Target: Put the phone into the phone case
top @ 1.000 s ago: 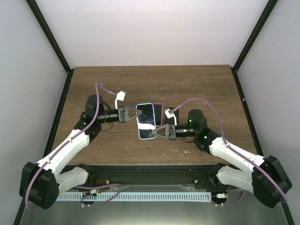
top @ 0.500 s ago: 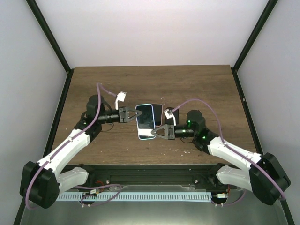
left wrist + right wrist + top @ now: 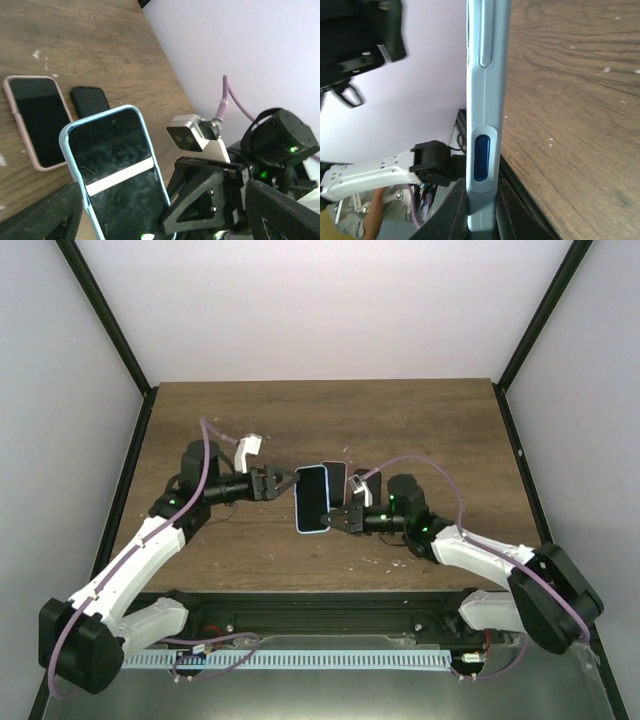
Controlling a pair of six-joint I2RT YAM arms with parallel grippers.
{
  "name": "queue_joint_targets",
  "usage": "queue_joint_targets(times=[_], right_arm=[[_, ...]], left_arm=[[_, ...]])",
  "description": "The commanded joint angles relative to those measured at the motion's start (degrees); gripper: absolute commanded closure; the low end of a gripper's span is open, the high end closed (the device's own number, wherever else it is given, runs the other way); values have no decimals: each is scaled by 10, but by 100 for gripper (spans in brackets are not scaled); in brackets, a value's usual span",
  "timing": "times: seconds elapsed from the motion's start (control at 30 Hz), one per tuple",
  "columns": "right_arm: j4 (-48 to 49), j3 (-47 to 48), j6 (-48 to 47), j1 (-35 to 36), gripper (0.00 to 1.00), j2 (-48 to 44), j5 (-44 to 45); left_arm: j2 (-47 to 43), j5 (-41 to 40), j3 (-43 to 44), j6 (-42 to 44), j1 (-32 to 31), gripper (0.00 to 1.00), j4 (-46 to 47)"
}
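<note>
Two claws work one object. My right claw (image 3: 336, 516) is pinched tight on the bottom end of the phone (image 3: 117, 150), which sits inside the light-blue case (image 3: 487, 100). It holds the pair up off the table (image 3: 420, 430), tilted, screen facing the left wrist camera. Gripping low leaves the long edges and the top free, I guess so the other arm can press or check the fit. My left claw (image 3: 287, 483) is spread wide just beside the phone's left edge, not touching as far as I can tell. Edge-on in the right wrist view, the case wall runs flush along the side with the button covers in line, so I judge the phone seated or nearly so. Farther out, a pink phone (image 3: 35, 120) and a smaller black phone (image 3: 90, 101) lie flat on the table, side by side, clear of both claws.
</note>
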Motion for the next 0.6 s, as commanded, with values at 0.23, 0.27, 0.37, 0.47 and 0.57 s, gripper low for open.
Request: queue_joint_targets(times=[0.23,0.27,0.37,0.47,0.57], right_arm=[[15,109,3,5,99,155,62],[6,125,0,7,99,173,67],[-13,170,-4,12,99,227,74],[-26,207,0,15,99,271,89],[-41,241,7,19,99,311,105]], left_arm=[[-66,-182,49,102,4,0,-196],[-74,-201,51,106,4,0,-209],[-103,-215,51,125,5,0,-220],[-134,-221,46,136,5,0,-218],[-153,-234,39,143,5,0,-218]])
